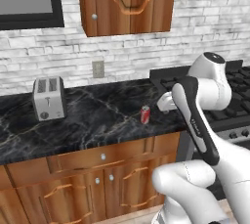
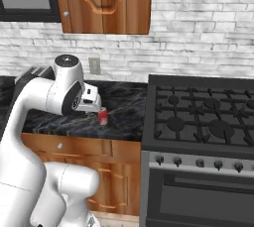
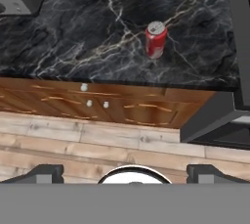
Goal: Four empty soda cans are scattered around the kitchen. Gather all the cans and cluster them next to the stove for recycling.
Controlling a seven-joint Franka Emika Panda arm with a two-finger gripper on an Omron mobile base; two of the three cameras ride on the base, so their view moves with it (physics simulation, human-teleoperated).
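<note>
Two base views flank the arm, hand view looks down, all share one soda can

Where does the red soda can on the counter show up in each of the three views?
Left base view: soda can right of centre, on the black counter near its front edge.
Right base view: can left of centre, just below the end effector.
Hand view: can upper right of centre.
Shared landmark: the stove edge beside it.
</note>
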